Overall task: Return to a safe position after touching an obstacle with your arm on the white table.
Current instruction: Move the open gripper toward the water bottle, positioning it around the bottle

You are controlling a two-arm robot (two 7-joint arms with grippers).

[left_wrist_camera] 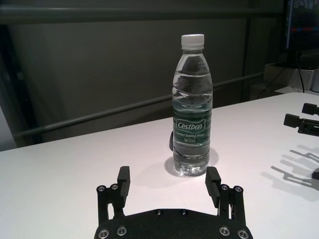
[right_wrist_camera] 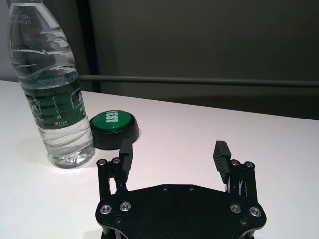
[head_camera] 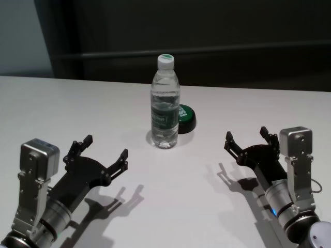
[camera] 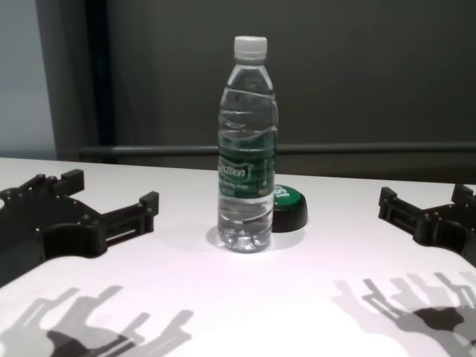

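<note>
Both arms hover apart over the white table (head_camera: 62, 103); left hand (head_camera: 102, 156) and right hand (head_camera: 247, 138) spread wide, empty, flanking the upright bottle (head_camera: 165, 103) untouched; retreat seems complete.

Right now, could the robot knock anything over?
Maybe. The water bottle is tall and stands upright on the white table, so a sideways bump might tip it. The left tool is open and points toward it, so pulling straight back seems safest. The green-topped button sits close behind the bottle, and a falling bottle could land on it.
</note>
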